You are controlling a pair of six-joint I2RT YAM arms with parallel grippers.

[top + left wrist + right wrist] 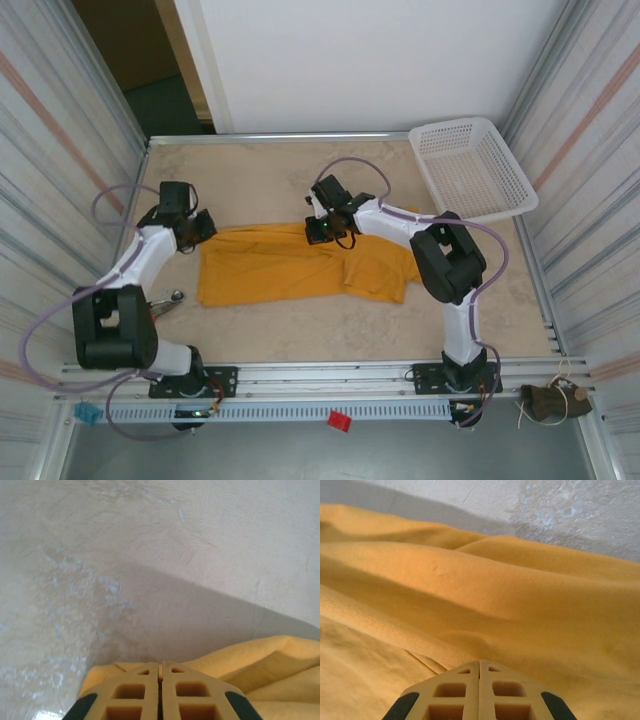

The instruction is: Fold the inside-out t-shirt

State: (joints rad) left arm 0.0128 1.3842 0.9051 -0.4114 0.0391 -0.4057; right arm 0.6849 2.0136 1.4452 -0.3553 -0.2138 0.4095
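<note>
The inside-out t-shirt (pixel 270 265) is mustard yellow and lies flat across the middle of the table, one sleeve pointing to the front. My left gripper (pixel 203 228) sits at its far left corner. In the left wrist view that gripper (pixel 160 664) is shut, with a thin strip of the t-shirt (pixel 280 665) pinched between the tips. My right gripper (pixel 320 232) is on the shirt's far edge near the middle. In the right wrist view it (pixel 479 661) is shut where a ridge of the t-shirt (pixel 495 590) bunches into its tips.
A white mesh basket (pixel 470 165) stands at the back right corner. The beige table (pixel 300 330) is bare in front of the shirt. A small metal tool (pixel 170 300) lies beside the left arm. Striped walls close in both sides.
</note>
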